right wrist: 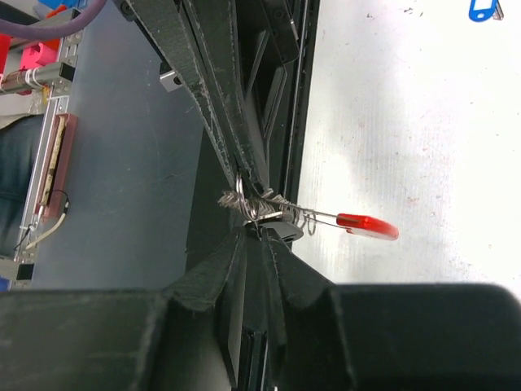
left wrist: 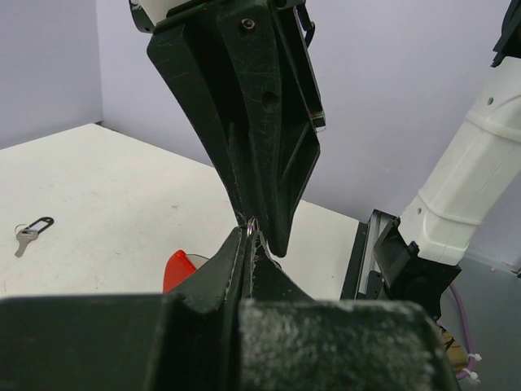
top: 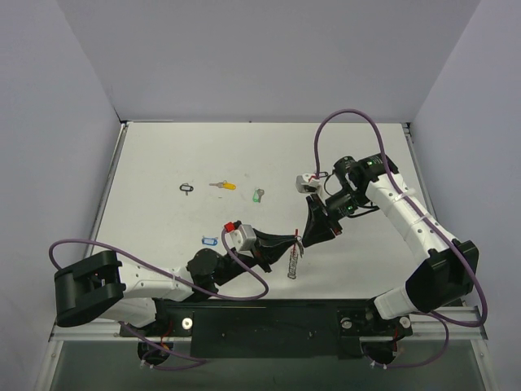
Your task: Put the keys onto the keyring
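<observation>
With the left end effector (left wrist: pixel 248 238) clamped on the red plastic and silver metal keyring (right wrist: pixel 368 226) above the white surface (top: pixel 163 163), and the right end effector (right wrist: pixel 259 238) narrow beside its ring, its grip unclear, a sideways tug could wrench it free.

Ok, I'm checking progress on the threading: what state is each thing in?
Keyring: pinched at its metal end, red end free.
Left claw: shut on keyring.
Right claw: narrow beside keyring's ring, grip unclear.
Black key: loose on table.
Yellow key: loose on table.
Green key: loose on table.
Blue key: loose on table.
</observation>
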Available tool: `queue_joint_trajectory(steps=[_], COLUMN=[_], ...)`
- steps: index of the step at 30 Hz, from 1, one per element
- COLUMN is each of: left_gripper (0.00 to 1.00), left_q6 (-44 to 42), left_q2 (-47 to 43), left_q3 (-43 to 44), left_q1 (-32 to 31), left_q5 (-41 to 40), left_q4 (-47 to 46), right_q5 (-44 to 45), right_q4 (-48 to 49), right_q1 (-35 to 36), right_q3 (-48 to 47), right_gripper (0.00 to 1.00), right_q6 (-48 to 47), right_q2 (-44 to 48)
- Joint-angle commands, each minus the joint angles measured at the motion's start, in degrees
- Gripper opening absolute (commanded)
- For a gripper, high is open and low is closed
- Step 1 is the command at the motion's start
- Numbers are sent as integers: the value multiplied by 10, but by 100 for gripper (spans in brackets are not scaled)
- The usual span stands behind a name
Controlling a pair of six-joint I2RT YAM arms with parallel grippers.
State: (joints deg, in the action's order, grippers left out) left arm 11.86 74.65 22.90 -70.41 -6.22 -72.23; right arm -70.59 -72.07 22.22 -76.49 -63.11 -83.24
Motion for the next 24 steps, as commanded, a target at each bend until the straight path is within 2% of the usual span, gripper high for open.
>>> queue_joint_trajectory(steps=[1,9,11,17,24], left_gripper=[0,0,0,0,0], left_q6=[9,26,26,29,23], left_q2=[-13,-13,-10,-5,-2], left_q3=[-1,-5,-3,0,0], left_q1=[2,2,2,1,1], left_q5=[11,23,25,26,2], left_q4=[-80,-78,-77,-83,-88], right_q5=[-7,-3,-8,-19,-22], right_q4=[-62,-141,-155,-179,-179], right_q1=[-4,-9,-6,1,11], right_q3=[-4,-28,-37,-53,-48], right_gripper=[16,34,35,35,27], right_q6=[-54,-174,-187,-207,-201], right_q2=[19,26,19,-5,-10])
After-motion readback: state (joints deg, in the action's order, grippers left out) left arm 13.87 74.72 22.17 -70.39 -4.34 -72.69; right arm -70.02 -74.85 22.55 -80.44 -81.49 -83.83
